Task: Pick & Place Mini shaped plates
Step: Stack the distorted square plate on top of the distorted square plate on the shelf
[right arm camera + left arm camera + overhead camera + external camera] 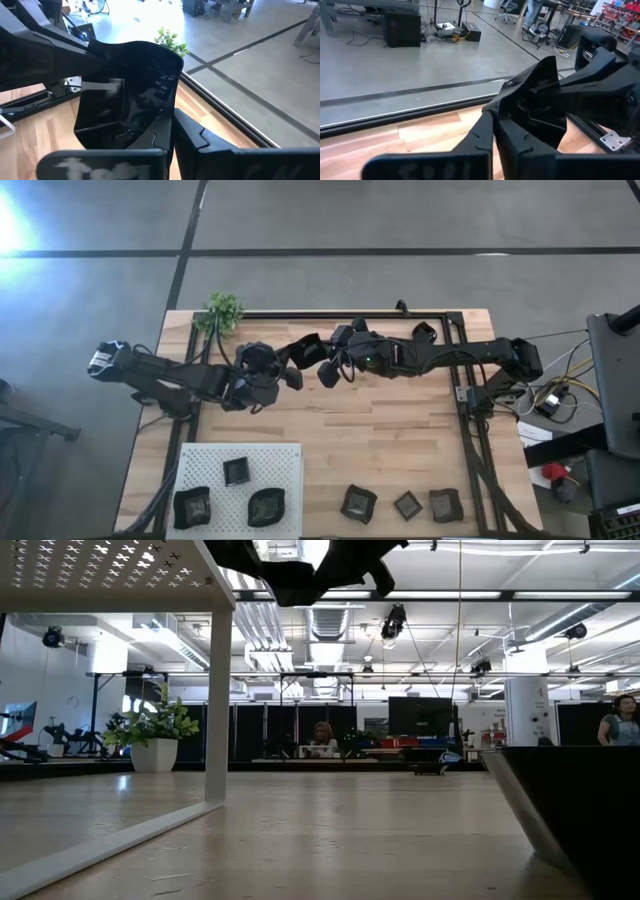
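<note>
The main risk is a drop: the held plate (125, 100) hangs in mid-air above the middle of the worktop (400, 440), between the two claws, which meet tip to tip. If the right claw (327, 372) lets go before the other has a firm bite, the glossy dish would likely slip and fall to the wood below. The two claws could also knock together, being so close. The right claw appears clamped on the plate's edge. The left claw (292, 375) is right against it, but whether it grips cannot be told. The plate is black and shiny, with a raised, wavy rim, and stands tilted on edge. Three more dark plates (237, 471) lie on the white board (290, 455), and three others (407, 504) sit on the bare wood near the front edge
</note>
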Motion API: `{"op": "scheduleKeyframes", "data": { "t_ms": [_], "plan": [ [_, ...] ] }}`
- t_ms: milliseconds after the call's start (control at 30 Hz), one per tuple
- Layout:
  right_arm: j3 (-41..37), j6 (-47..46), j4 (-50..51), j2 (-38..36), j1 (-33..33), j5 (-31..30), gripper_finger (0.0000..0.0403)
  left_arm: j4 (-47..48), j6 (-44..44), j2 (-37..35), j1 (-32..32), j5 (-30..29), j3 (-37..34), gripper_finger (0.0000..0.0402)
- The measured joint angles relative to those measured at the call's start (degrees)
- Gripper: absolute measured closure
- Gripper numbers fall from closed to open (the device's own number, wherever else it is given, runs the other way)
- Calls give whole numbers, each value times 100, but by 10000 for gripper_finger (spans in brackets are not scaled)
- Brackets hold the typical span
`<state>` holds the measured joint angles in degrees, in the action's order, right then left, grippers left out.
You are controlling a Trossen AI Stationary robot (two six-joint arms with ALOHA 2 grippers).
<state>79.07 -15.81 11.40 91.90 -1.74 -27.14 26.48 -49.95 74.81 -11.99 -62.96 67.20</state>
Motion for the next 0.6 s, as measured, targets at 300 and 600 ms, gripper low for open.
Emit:
{"op": "scheduleKeyframes", "data": {
  "t_ms": [300, 600],
  "plan": [
    [0, -24, 7, 0, 0, -7, 394, -191, -10, 0, 2, -16, 0, 400],
    [0, -24, 22, -4, 1, 20, 384, -201, 8, 0, 0, -13, 0, 401]
  ]
}}
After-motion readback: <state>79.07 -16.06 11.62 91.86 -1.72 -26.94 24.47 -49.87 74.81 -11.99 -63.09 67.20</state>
